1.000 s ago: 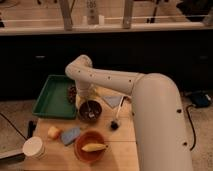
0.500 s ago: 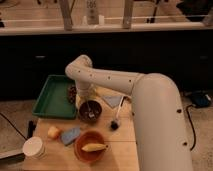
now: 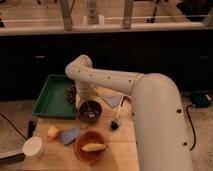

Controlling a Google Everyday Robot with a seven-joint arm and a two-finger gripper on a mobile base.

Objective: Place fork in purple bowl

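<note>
Gripper [image 3: 84, 98] spread apart over purple bowl [image 3: 96, 114], fork [image 3: 90, 112] inside, green tray [image 3: 54, 97] just left

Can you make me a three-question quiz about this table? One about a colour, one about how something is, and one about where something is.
1. What colour is the tray? A red; B white; C green.
2. The orange bowl is: A upside down; B holding something yellow; C empty.
3. Where is the gripper? A just above the purple bowl; B over the orange bowl; C on the floor.
Answers: C, the tray is plainly green; B, a yellow thing lies inside it; A, the arm's end comes down at the purple bowl's far rim.
</note>
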